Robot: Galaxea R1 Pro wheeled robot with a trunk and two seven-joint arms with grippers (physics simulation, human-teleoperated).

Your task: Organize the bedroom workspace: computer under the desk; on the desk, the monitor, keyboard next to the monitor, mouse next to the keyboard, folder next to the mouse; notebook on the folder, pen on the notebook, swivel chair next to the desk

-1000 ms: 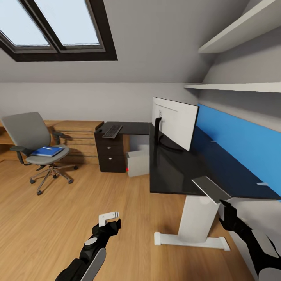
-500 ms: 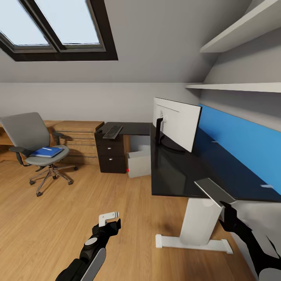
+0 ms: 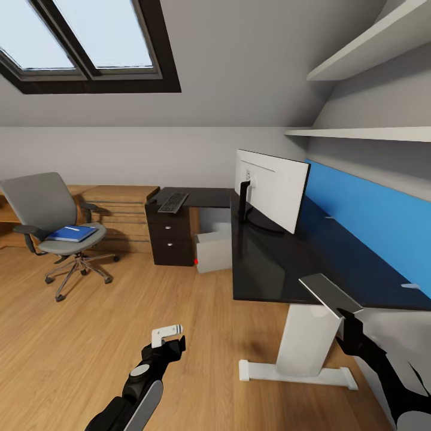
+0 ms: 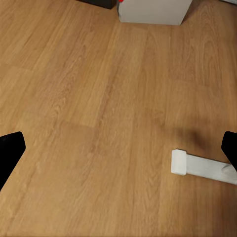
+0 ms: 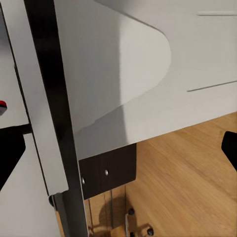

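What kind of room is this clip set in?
Likely an attic home office or study: skylight in a sloped ceiling, L-shaped desk with a monitor, and a swivel chair on wooden flooring.

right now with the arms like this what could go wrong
The notebook rests at the desk edge beside the open, empty right gripper; it could be knocked or slip. The folder is on the swivel chair, so stacking the notebook now would break the stack order.
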